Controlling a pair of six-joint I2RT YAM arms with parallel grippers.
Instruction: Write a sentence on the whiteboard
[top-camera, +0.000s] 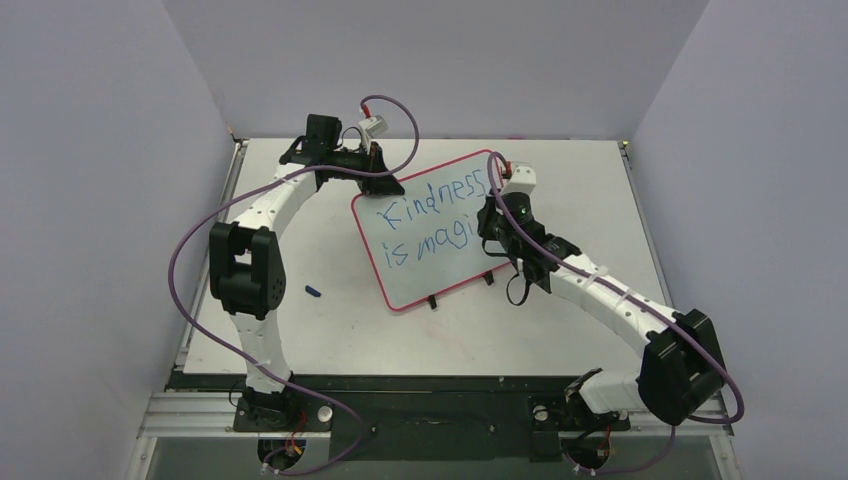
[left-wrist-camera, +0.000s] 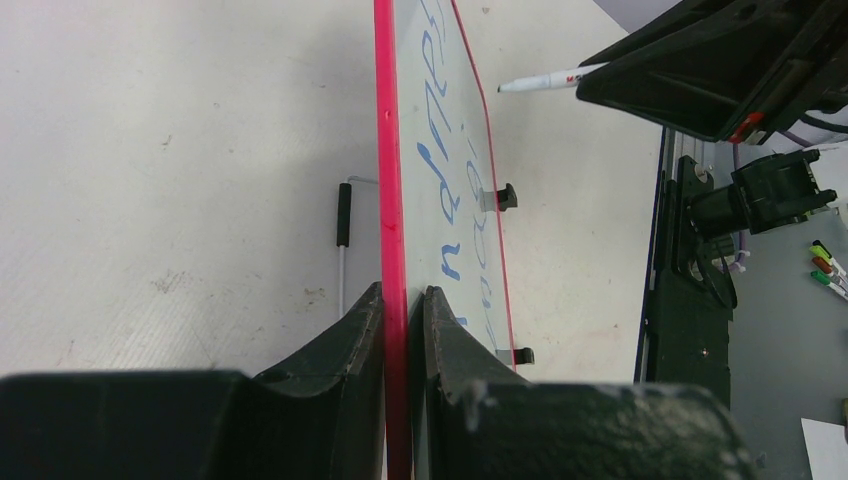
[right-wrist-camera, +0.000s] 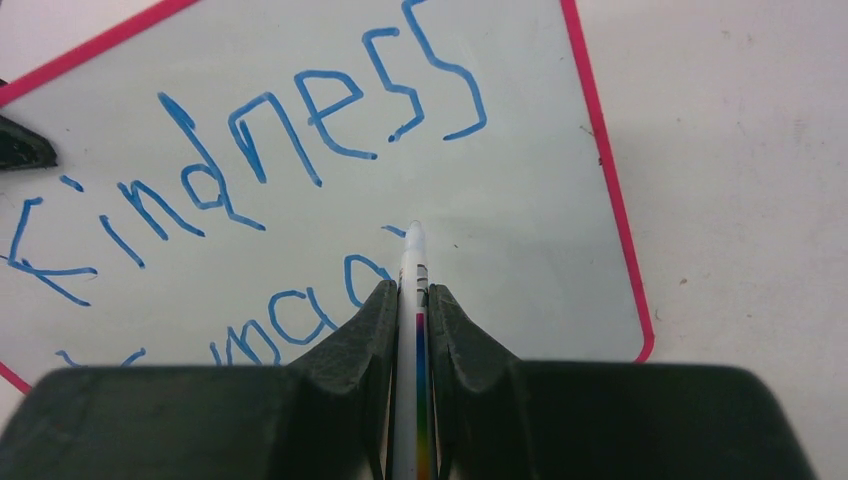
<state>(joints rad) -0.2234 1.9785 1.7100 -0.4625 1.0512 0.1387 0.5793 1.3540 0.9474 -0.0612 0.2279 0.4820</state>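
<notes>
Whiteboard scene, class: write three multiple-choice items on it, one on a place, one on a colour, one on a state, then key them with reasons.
1. Where do the left jaws grip the whiteboard? A. its red rim B. a black clip C. nowhere
2. What colour is the sentence? A. green B. blue C. black
3. What state are the right jaws in? A. open, empty B. shut on the whiteboard C. shut on the marker
Key: 1 A, the rim is pinched between them; 2 B, blue letters; 3 C, the marker is clamped between them.
</notes>
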